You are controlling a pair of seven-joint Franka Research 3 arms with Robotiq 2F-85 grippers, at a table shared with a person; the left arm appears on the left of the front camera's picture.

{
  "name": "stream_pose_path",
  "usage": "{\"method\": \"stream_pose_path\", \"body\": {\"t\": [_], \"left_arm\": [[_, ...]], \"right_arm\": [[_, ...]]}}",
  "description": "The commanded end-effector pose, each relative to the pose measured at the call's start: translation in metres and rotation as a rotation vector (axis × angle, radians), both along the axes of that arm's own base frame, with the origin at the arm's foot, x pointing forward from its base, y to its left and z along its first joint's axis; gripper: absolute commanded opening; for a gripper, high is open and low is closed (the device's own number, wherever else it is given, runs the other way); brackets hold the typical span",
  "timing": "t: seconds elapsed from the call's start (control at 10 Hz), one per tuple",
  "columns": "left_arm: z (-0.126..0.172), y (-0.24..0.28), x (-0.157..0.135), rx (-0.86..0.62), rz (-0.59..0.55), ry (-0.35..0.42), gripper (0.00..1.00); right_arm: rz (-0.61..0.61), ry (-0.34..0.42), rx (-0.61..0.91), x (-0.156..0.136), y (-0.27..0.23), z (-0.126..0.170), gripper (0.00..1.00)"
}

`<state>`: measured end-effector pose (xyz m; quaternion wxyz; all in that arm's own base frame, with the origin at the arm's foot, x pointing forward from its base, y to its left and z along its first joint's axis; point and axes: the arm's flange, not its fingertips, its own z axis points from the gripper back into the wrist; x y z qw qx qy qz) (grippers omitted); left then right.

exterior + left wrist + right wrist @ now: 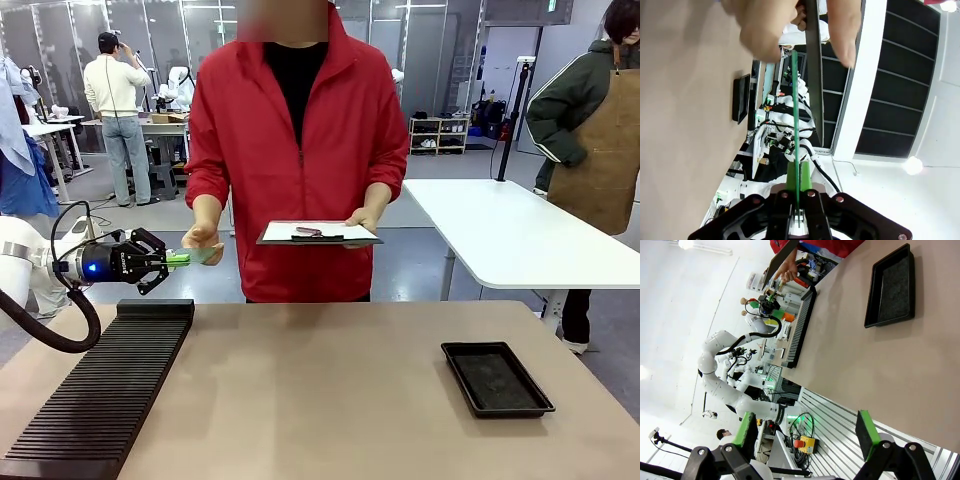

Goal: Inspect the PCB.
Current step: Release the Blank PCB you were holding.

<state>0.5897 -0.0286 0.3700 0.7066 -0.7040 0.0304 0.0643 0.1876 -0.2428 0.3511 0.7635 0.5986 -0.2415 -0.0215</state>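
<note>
**Left gripper on the PCB, held in the air, a person's hand open at its far end**

The left gripper [178,259] is closed flat on the near end of the PCB [200,255], its green pads pressed on both faces. In the left wrist view the jaws stand nearly together, with only the thin board between them. There the PCB [795,125] shows edge-on as a narrow green line. Its long axis runs straight out ahead of the gripper [798,192], in line with the fingers.

In the front view the board lies roughly level, clear of the table [330,400]. Its free end points away from the fingertips toward the person across the table. The person's hand [205,240] is at that far end, thumb and fingers open on either side of it; the wrist view shows the same hand [785,25] directly ahead of the pads. Beyond the board, further out along the same line, the person's other hand [365,218] holds a clipboard [320,235] level at waist height.

Below and just beside the left gripper, a black ribbed rack [110,385] lies on the table. A shallow black tray [497,378] sits well apart, toward the far side of the table from this gripper.

The right gripper [806,432] is spread wide with nothing between its green-padded fingers [746,429]. The tray [890,285] and the rack [802,325] lie far ahead of it on the table.
</note>
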Motion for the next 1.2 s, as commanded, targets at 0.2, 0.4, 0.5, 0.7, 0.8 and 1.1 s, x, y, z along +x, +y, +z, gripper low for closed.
{"method": "stream_pose_path", "body": {"t": [0.2,0.4,0.5,0.7,0.8,1.1], "left_arm": [[0.0013,-0.0006,-0.0003,-0.002,-0.008,0.01,0.03],[0.0013,-0.0006,-0.0003,-0.002,-0.008,0.01,0.03],[0.0013,-0.0006,-0.0003,-0.002,-0.008,0.01,0.03],[0.0013,-0.0006,-0.0003,-0.002,-0.008,0.01,0.03],[0.0013,-0.0006,-0.0003,-0.002,-0.008,0.01,0.03],[0.0013,-0.0006,-0.0003,-0.002,-0.008,0.01,0.03]], "right_arm": [[-0.001,-0.014,0.005,-0.0006,-0.0003,0.0017,1.0],[-0.001,-0.014,0.005,-0.0006,-0.0003,0.0017,1.0],[-0.001,-0.014,0.005,-0.0006,-0.0003,0.0017,1.0],[-0.001,-0.014,0.005,-0.0006,-0.0003,0.0017,1.0],[-0.001,-0.014,0.005,-0.0006,-0.0003,0.0017,1.0],[-0.001,-0.014,0.005,-0.0006,-0.0003,0.0017,1.0]]}}
